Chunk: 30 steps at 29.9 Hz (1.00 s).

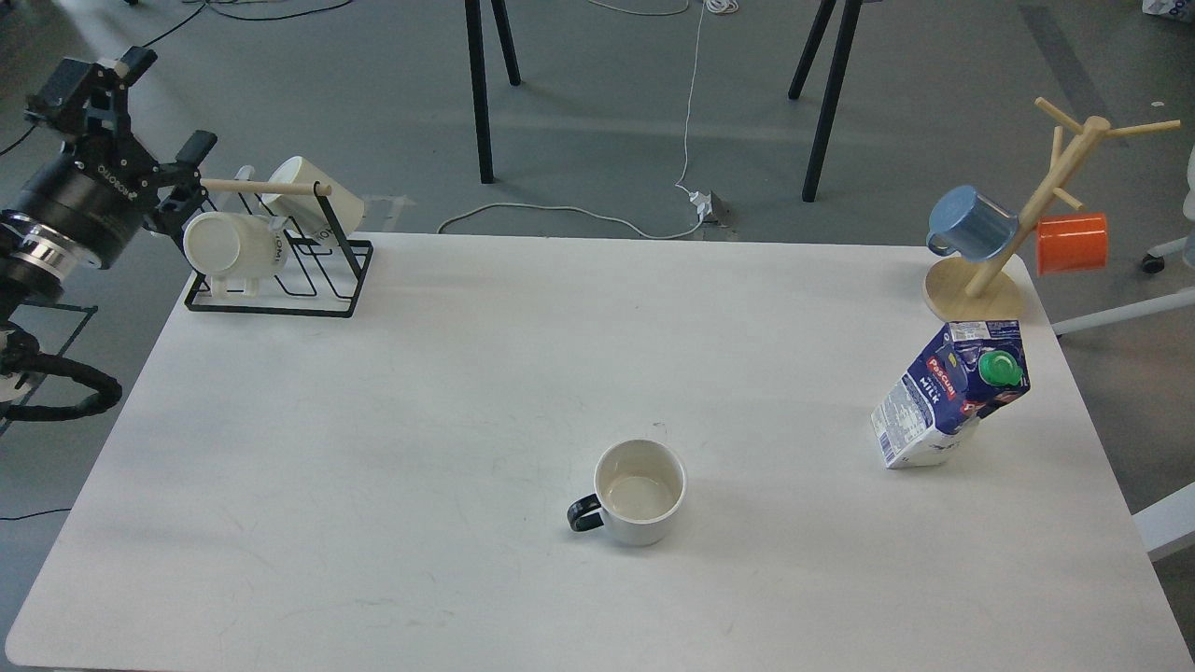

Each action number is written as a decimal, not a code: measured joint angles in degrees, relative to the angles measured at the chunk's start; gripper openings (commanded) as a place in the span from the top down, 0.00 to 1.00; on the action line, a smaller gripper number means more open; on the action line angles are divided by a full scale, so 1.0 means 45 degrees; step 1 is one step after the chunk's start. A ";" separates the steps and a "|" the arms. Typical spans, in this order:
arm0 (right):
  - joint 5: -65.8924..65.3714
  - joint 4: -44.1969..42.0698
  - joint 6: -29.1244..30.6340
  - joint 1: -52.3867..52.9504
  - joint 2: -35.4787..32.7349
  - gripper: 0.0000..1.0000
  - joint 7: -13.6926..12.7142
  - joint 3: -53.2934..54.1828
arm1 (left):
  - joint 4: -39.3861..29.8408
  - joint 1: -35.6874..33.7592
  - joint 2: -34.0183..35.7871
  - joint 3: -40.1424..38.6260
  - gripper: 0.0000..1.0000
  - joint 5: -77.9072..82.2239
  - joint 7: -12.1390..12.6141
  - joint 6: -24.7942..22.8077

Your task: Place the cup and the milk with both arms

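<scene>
The cup [639,492], cream-white with a black loop handle pointing left, stands upright and alone on the white table [420,420], front of centre. The milk [952,392], a blue and white carton with a green cap, stands near the table's right edge and looks tilted to the right. My left gripper [173,98] is open and empty, raised beyond the table's far left corner, far from the cup. My right gripper is out of view.
A black wire rack [280,271] with a wooden bar holds two cream lettered mugs at the far left corner, just beside my left gripper. A wooden mug tree [1018,224] with a blue mug [971,222] and an orange mug [1072,243] stands at the far right corner.
</scene>
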 measured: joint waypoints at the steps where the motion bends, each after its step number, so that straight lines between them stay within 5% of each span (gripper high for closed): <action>1: 0.0122 0.0295 0.0000 -0.0517 -0.0246 0.01 -0.0002 0.0001 | 0.0013 0.0113 -0.0010 -0.0001 0.01 -0.0522 0.0000 -0.0005; 6: 0.0901 0.1621 0.0000 -0.3609 -0.1661 0.01 0.0002 -0.0021 | 0.0031 0.0527 -0.0231 -0.0020 0.01 -0.1560 -0.0001 -0.0004; 13: 0.0585 0.2423 0.0001 -0.6658 -0.1737 0.01 0.0022 -0.0468 | 0.0043 0.0935 -0.0399 0.0112 0.01 -0.1467 -0.0001 -0.0005; 30: -0.3526 0.2332 0.0001 -0.3832 0.3321 0.01 0.0080 -0.1748 | 0.0085 0.1424 -0.0515 0.0446 0.01 -0.1404 -0.0001 -0.0007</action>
